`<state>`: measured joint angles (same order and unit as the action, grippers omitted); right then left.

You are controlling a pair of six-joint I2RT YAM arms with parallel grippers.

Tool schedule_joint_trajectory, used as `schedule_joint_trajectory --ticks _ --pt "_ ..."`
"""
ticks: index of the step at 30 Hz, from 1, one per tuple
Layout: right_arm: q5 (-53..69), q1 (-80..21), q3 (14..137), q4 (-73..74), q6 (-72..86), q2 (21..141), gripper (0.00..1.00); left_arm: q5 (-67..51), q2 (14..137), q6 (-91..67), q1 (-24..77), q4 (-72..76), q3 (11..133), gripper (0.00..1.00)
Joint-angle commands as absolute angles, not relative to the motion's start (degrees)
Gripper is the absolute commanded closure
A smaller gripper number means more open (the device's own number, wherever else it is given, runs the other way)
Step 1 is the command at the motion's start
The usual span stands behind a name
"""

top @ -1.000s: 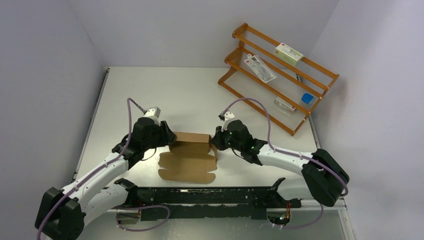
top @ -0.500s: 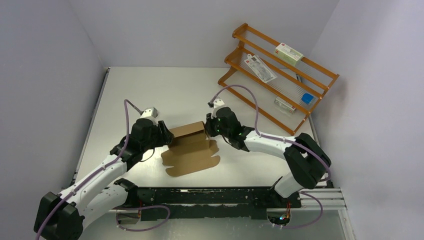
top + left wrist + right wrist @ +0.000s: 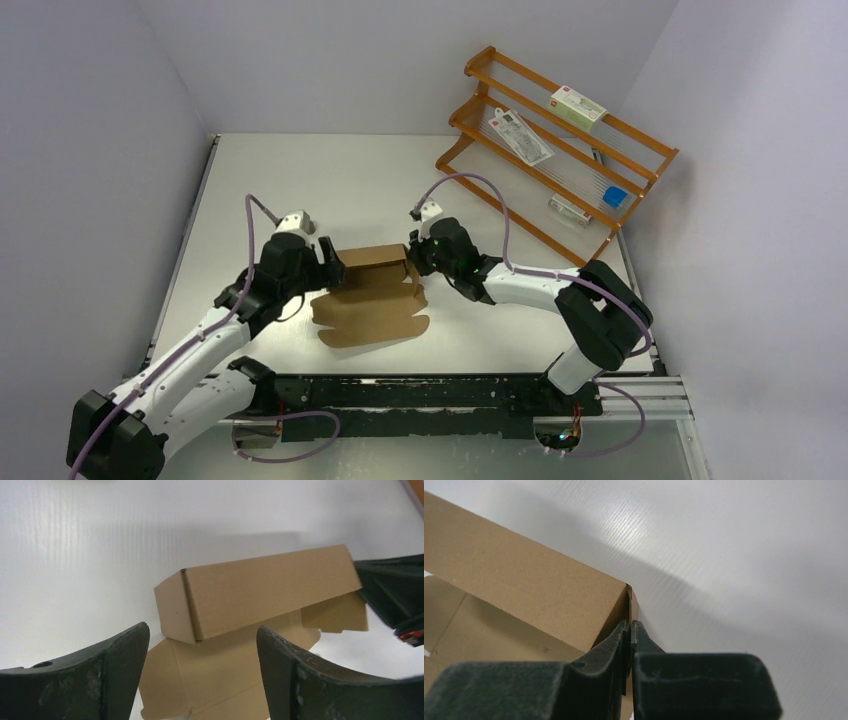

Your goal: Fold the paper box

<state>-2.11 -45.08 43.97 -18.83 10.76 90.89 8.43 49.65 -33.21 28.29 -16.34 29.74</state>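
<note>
Robot lab cell, clearly — bare white walls (image 3: pixel 380 60) boxing in a white bench (image 3: pixel 350 180), arms (image 3: pixel 200 345) bolted to a black rail (image 3: pixel 420 392) — an orange rack (image 3: pixel 478 62) holding sample packets (image 3: pixel 578 105).

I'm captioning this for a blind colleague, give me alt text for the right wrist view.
The right gripper is shut on the end wall of the brown paper box, seen close up at the box's corner. A white table lies beyond.

Open table (image 3: pixel 330 180) lies behind the paper box (image 3: pixel 372 262); the orange rack (image 3: pixel 510 215) crowds the far right corner.
</note>
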Motion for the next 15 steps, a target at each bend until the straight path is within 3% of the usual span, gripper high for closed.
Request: schedule_joint_trajectory --ticks 1,8,11,15 --pt "-2.01 -45.26 43.54 -19.51 7.30 90.42 0.93 13.24 48.72 -29.22 28.56 -21.78 37.62 0.15" --pt "-1.13 -45.26 43.86 -19.32 5.88 90.31 0.93 8.57 53.42 -26.37 28.56 -23.45 46.26 0.09" --pt "-0.59 -45.26 43.81 -19.89 6.21 90.56 0.92 3.26 56.67 -26.44 28.84 -19.65 45.93 0.17" --pt "0.79 -45.32 44.15 -19.87 6.79 91.27 0.91 3.12 60.94 -26.06 32.16 -17.98 46.79 0.17"
